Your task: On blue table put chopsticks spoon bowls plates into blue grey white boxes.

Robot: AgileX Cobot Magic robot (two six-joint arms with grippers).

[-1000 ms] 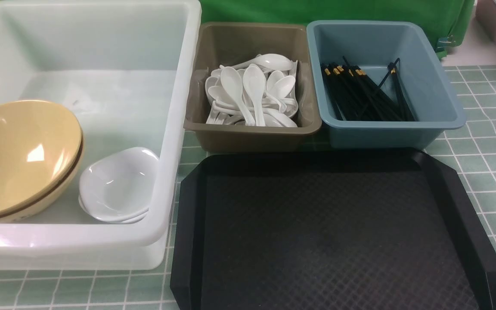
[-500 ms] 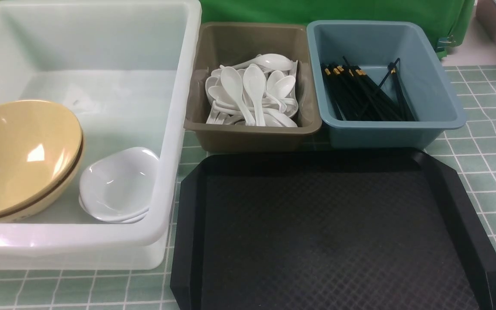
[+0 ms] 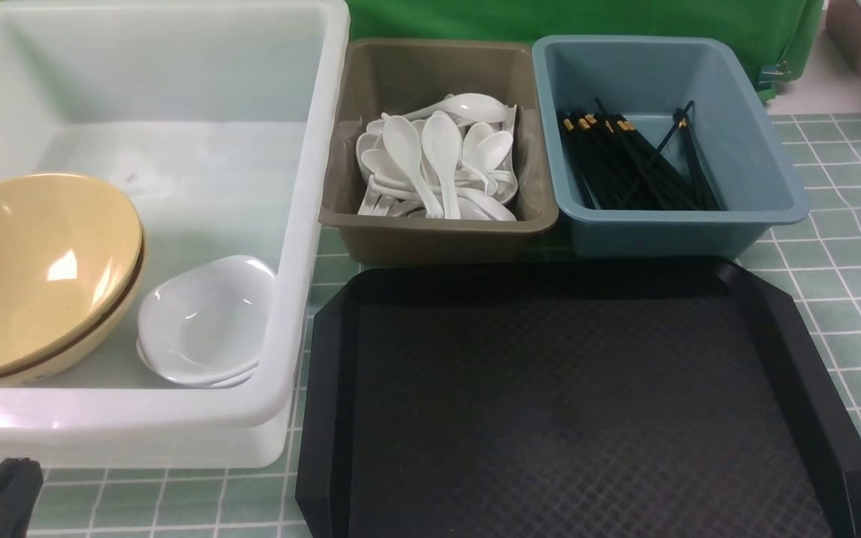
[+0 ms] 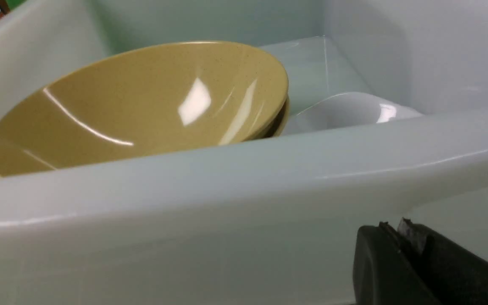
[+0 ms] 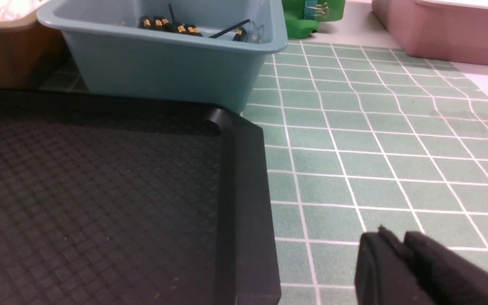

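Note:
The big white box holds stacked yellow bowls and white plates. In the grey box lie several white spoons. Several black chopsticks rest in the blue box. My left gripper shows at the bottom left corner, just in front of the white box. In the left wrist view this gripper is shut with nothing in it, and the bowls sit behind the wall. My right gripper hovers slightly open and bare over the blue table, beside the tray.
A black textured tray with raised rims lies in front of the grey and blue boxes. A pink tub and green cloth stand at the back. The tiled table runs on to the right of the tray.
The tip of my left gripper has come into the front view at the bottom left corner. The boxes and what lies in them have not moved.

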